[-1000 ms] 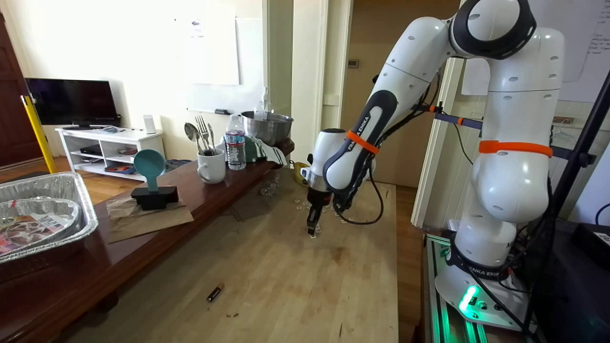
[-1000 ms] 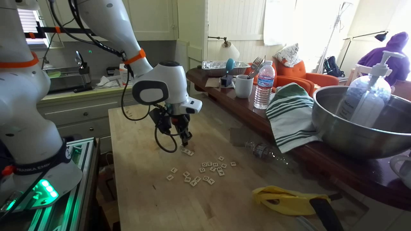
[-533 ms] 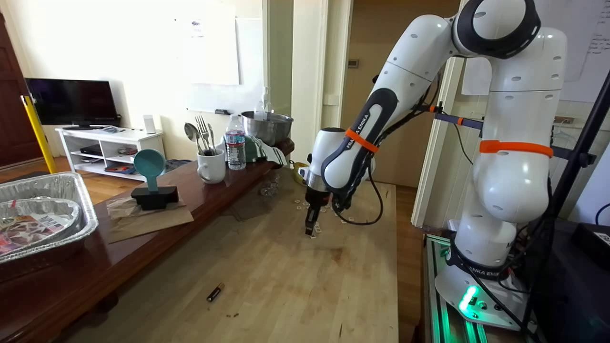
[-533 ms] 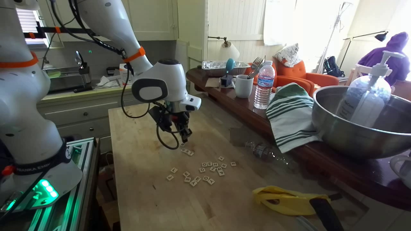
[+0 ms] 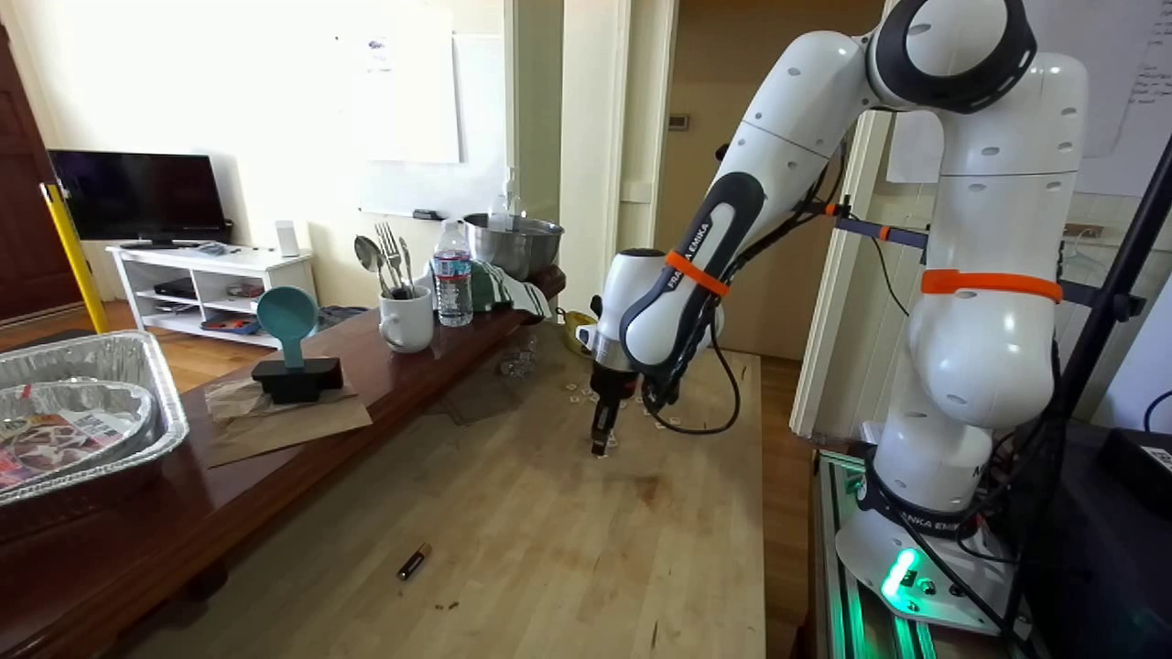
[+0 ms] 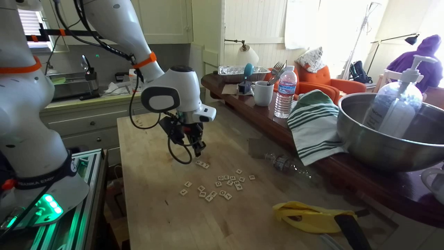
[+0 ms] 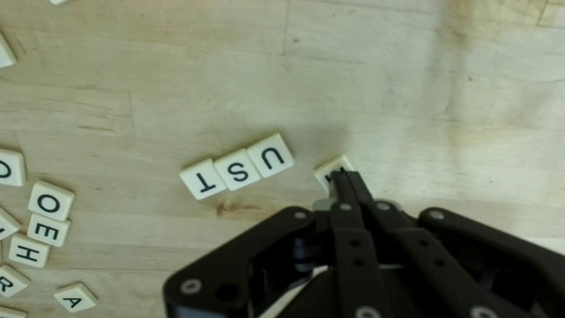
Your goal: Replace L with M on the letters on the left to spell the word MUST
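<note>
Three white letter tiles, U (image 7: 271, 155), S (image 7: 237, 169) and T (image 7: 203, 179), lie in a touching row in the wrist view. The row also shows in an exterior view (image 6: 202, 164). A separate tile (image 7: 331, 171) lies a small gap beyond the U. Its letter is mostly hidden by my fingertips, so I cannot read it for sure. My gripper (image 7: 345, 173) is shut, fingers together with nothing between them, just over that tile. I cannot tell whether it touches. The gripper points down in both exterior views (image 5: 599, 450) (image 6: 198, 155). Two tiles resembling L (image 6: 187, 184) (image 6: 183, 192) lie apart.
Several loose tiles (image 7: 48, 203) lie past the T. A clear bottle (image 6: 284, 162) and a yellow item (image 6: 308, 217) lie on the table. A raised wooden counter (image 5: 275, 476) runs alongside, bearing a mug (image 5: 406, 320). A battery (image 5: 414, 561) lies on the table.
My gripper rose a little by half a second ago, then came down again. The separate tile, visible below it then in an exterior view, is now partly hidden behind it there. The other tiles have not moved.
</note>
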`<state>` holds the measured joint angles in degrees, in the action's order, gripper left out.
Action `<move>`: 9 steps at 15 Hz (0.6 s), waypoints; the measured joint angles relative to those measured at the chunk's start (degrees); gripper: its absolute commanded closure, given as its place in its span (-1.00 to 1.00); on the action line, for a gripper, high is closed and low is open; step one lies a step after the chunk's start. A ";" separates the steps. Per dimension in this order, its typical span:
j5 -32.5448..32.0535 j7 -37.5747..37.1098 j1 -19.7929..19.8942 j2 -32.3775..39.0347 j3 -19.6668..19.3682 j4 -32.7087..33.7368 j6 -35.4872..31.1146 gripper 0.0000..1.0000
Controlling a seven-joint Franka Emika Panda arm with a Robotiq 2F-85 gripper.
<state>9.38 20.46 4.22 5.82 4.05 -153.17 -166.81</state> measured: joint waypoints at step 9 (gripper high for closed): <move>-2.25 -0.22 0.00 -0.26 -2.24 -0.05 0.86 1.00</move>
<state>7.13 20.24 4.22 5.56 1.81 -153.22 -165.95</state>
